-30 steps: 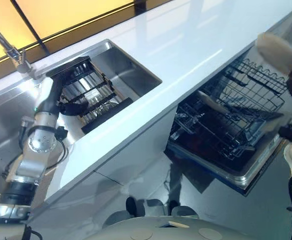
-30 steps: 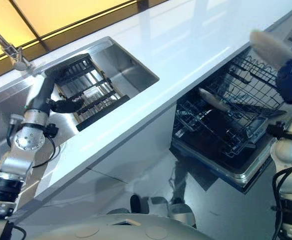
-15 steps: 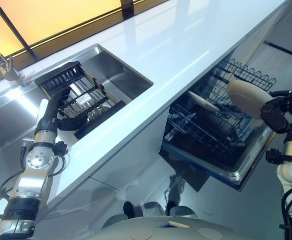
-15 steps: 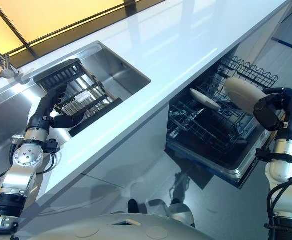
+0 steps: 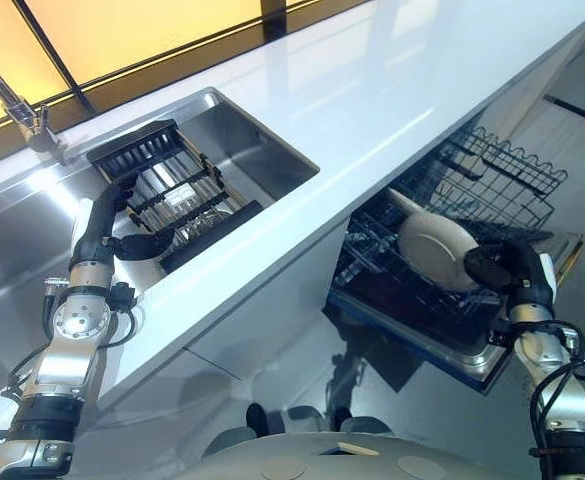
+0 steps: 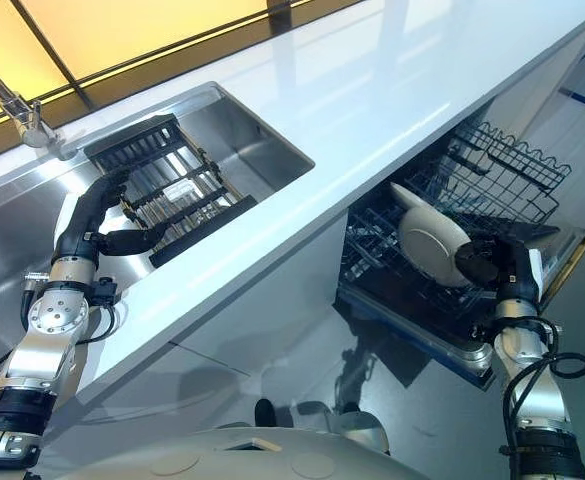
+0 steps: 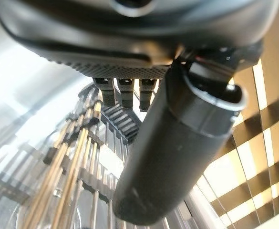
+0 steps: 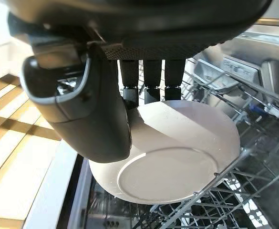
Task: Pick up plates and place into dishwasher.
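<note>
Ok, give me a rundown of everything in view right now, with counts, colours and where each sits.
Round white plate: one, pinched in the right hand, down in the dishwasher rack.
Second white plate: one, standing in the rack just behind the first.
Black wire dishwasher rack: one, pulled out below the counter.
White countertop: one, running across the view.
Stainless steel sink: one, set into the countertop.
Black dish-drying rack: one, inside the sink.
Silver tap: one, behind the sink.
Left hand: dark, fingers straight, at the drying rack.
Right hand: dark, gripping the plate's edge.
</note>
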`<state>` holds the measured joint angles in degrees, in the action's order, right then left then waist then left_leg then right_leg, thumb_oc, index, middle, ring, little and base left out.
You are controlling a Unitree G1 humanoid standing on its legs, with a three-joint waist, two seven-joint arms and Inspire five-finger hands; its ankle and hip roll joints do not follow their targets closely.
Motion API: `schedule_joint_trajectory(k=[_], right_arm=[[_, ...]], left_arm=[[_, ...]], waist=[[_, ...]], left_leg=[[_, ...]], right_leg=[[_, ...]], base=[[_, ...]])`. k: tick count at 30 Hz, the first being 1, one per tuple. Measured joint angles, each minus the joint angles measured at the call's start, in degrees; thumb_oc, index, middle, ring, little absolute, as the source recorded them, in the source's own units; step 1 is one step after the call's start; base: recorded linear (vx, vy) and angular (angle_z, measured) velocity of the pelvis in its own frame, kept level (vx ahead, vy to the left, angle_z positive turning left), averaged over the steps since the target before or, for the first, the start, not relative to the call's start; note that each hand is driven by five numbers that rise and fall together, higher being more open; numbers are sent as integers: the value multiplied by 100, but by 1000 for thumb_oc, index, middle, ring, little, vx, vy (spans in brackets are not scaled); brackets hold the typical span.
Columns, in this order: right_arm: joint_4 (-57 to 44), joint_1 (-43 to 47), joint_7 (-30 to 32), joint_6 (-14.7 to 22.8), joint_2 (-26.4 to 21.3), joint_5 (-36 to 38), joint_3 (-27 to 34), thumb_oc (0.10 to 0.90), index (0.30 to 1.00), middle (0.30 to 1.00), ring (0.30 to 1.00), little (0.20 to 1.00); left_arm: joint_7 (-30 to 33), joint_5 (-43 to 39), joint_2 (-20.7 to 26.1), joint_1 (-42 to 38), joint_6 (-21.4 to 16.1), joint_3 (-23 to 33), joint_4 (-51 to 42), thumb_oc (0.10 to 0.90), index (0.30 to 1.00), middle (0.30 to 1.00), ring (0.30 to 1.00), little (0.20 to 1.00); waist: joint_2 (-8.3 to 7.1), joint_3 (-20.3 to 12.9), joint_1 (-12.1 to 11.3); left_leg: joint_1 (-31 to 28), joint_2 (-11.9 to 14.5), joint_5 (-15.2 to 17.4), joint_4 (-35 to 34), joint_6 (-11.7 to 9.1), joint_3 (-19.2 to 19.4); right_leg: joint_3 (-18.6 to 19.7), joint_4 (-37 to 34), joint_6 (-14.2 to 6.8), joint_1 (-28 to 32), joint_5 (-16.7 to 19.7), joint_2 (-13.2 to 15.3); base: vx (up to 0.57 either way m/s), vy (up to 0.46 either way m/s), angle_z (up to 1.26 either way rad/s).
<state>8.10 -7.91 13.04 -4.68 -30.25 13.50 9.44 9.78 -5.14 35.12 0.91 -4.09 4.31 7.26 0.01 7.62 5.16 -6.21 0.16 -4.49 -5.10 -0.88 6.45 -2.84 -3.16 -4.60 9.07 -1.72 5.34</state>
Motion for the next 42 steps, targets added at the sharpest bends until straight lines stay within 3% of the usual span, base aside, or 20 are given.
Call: schedule_joint_trajectory(k=[14,19,20,22,23,32,35,42], right_arm=[[1342,556,1057,-276,206,-8,-364,100,300,300,300,200],[1374,623,1078,-265,226,-109,-367,100,300,300,300,200],[1373,627,1060,-245,226,-187,-368,188,375,375,375,288],[1365,627,970,-206,226,-360,-380,622,747,747,747,722],[1322,626,885,-206,225,-419,-425,800,900,900,900,900],[271,507,355,-108,227,-398,-789,800,900,900,900,900],[-86,460,309,121,227,-214,-786,800,900,900,900,900],[-601,354,617,463,227,-107,-233,800,900,900,900,900]], left_arm=[[6,-59,-23,-33,-26,-24,65,800,900,900,900,900],[-17,-100,-24,-32,-89,-29,69,800,900,900,900,900],[-23,-100,-25,-29,-101,-29,69,800,900,900,900,900],[-31,-100,-25,-27,-107,-29,66,800,900,900,900,900],[-31,-100,-25,-27,-113,-28,54,800,900,900,900,900],[-28,-101,-26,-46,-200,18,-37,800,900,900,900,900],[-26,-101,-26,-46,-247,46,-85,800,900,900,900,900],[-27,-174,-21,-84,-249,67,-105,800,900,900,900,900]], waist=[[-23,15,-393],[-10,85,-440],[4,100,-461],[7,102,-475],[8,103,-477],[85,290,-442],[86,337,-415],[50,387,-285]], left_leg=[[5,-33,-70,0,-18,-377],[7,-37,-107,-13,-24,-463],[11,-36,-107,-14,-23,-470],[23,-38,-111,-15,-23,-507],[44,-37,-117,-15,-23,-509],[80,-39,-134,-1,-22,-507],[94,-40,-134,-1,-21,-482],[72,-25,-121,-5,-17,-359]], right_leg=[[-479,-142,1,269,-1,-1],[-584,-171,-2,334,-5,-8],[-586,-171,-4,333,-7,-10],[-599,-170,-7,332,-9,-13],[-611,-170,-7,322,-9,-13],[-655,-167,1,294,-3,-10],[-594,-156,2,253,-3,-8],[-511,-113,1,207,-3,-4]], base=[[32,-2,15],[10,5,12],[3,2,4],[-5,5,5],[-12,9,6],[-18,1,1],[-7,1,-5],[-5,-6,-7]])
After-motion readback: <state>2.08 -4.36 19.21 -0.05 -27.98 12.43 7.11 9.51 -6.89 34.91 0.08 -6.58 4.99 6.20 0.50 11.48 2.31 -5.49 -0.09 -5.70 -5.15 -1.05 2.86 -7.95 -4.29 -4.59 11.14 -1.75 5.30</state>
